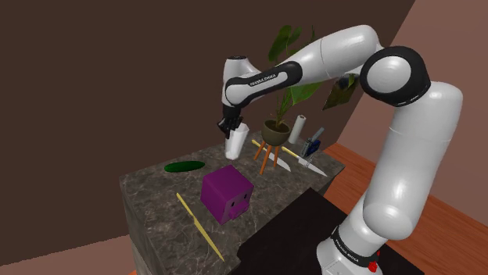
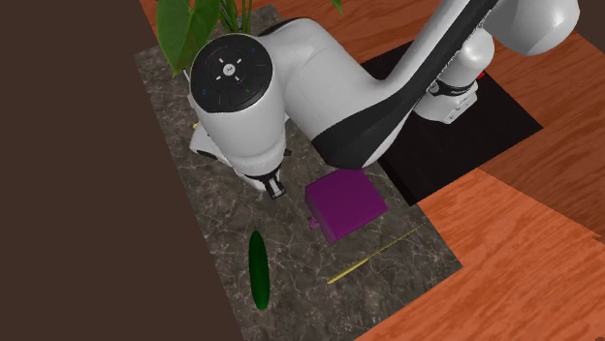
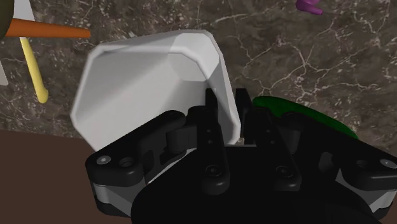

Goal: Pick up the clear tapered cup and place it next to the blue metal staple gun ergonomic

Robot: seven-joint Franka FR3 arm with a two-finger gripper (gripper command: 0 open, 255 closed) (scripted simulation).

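We held the pale tapered cup (image 1: 237,144) aloft at the shoulder view's centre, its wall pinched in the narrowed gripper (image 1: 231,131). The carry seemed in hand, and the next move called for going rightward to beside the blue staple gun (image 1: 313,144).

Wrist view: the gripper (image 3: 226,100) body blocks the white cup (image 3: 146,83)'s near rim and half the green cucumber (image 3: 305,118), and the purple box (image 3: 308,6) is clipped by the frame. Second exterior view: the arm (image 2: 291,87) covers mid-surface (image 2: 310,281), and the plant (image 2: 189,29) is cut at the top edge. Shoulder view, right of centre: the blue staple gun (image 1: 313,143) is too small to make out.
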